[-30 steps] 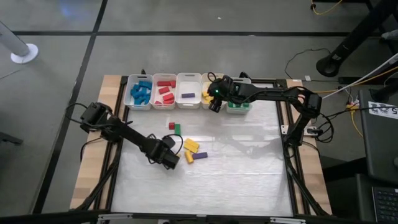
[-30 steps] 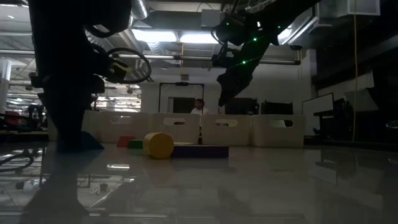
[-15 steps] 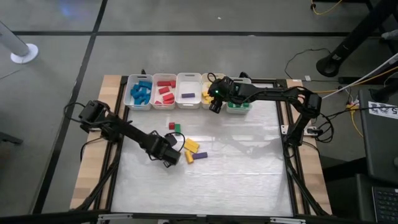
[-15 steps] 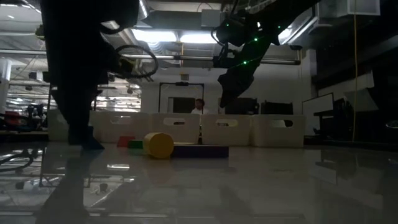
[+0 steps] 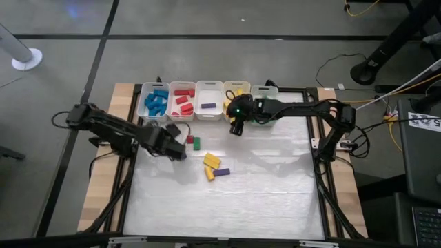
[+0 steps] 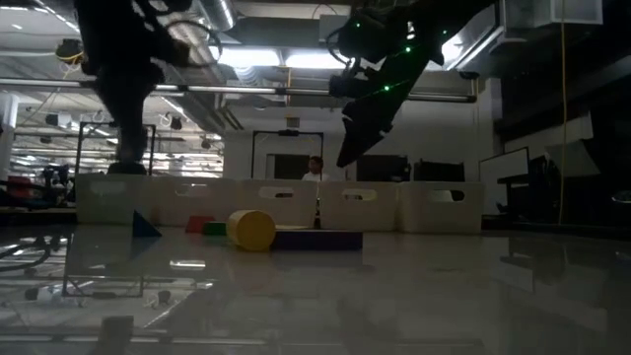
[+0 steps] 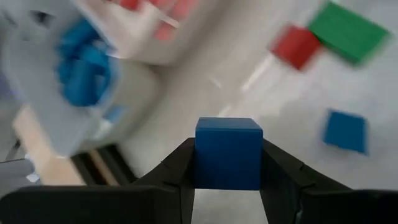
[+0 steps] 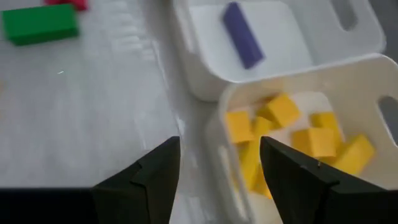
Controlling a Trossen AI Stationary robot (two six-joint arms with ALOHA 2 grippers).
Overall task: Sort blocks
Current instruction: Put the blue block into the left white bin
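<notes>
Left tool (image 7: 227, 180) clamped on a blue cube (image 7: 227, 152), at 9 o'clock on the counter (image 5: 275, 193). Right tool (image 8: 217, 168) open, empty, over the yellow-block bin (image 8: 348, 68) at 12 o'clock.

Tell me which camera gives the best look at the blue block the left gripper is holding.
The left wrist view: the blue block fills the middle, clamped between the left gripper's fingers. In the high view the arm hides it. In the low view the gripper is a dark silhouette and the block cannot be made out. The right wrist view misses it.
</notes>
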